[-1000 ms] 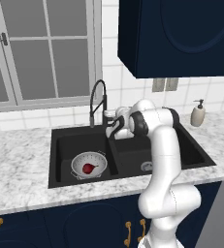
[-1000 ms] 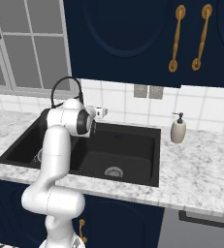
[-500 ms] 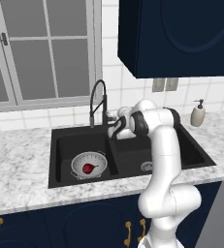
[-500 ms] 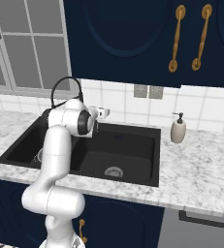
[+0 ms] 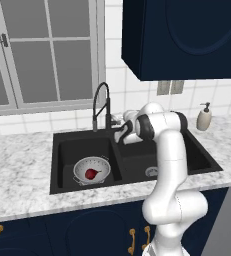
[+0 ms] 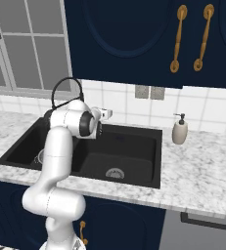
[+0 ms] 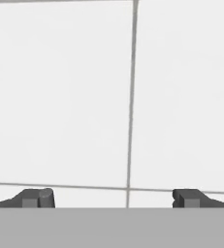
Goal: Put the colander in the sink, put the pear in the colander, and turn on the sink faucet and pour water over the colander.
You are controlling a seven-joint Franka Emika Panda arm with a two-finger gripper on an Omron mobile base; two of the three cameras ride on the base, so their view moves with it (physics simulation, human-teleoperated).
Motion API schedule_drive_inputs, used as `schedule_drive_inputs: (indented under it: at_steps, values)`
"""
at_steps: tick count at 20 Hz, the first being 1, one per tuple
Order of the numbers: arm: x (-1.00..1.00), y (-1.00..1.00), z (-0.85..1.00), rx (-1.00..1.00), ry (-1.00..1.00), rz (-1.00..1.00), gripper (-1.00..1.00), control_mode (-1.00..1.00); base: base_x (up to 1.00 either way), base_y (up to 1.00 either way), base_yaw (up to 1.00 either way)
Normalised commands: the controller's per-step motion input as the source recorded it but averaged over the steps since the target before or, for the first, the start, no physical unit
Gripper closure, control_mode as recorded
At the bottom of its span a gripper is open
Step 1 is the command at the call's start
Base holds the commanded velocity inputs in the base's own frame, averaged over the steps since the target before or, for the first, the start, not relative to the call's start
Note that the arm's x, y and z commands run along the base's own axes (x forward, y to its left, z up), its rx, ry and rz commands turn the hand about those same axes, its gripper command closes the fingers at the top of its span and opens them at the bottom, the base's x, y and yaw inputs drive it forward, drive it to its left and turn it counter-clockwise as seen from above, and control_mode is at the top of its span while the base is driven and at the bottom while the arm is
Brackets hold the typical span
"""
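Observation:
The grey-white colander sits in the left basin of the black sink, with the dark red pear inside it. The black gooseneck sink faucet rises behind the divider between the basins, and no water runs from it. My gripper is just right of the faucet's base, above the sink's back rim, and points at the tiled wall. In the hand view its fingertips stand wide apart with only white tile between them, so the gripper is open. From the right, the gripper juts towards the wall beside the faucet.
A white soap dispenser stands on the marbled counter at the sink's back right corner. Dark blue wall cabinets hang above the right basin. A window is behind the faucet. The right basin holds only its drain.

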Motion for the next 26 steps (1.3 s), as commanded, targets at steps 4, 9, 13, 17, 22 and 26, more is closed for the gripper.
schedule_drive_inputs:
  at_steps: [4,9,13,17,22,26]
  values:
    - [0.0,-0.92,0.0,0.04,0.0,0.09,-1.0,-1.0,0.0,0.0,0.0]
    - [0.0,-1.0,0.0,0.05,-0.01,0.09,-1.0,-1.0,0.0,0.0,0.0]
    - [0.0,-1.0,0.0,0.02,-0.04,0.03,-1.0,-1.0,0.0,0.0,0.0]
    - [0.0,-1.0,0.0,0.0,-0.05,-0.05,-1.0,-1.0,0.0,0.0,0.0]
    - [0.0,-1.0,0.0,0.0,-0.01,-0.24,-1.0,-1.0,0.0,0.0,0.0]
    - [0.01,-1.0,0.0,0.0,0.0,-0.29,-1.0,-1.0,0.0,0.0,0.0]
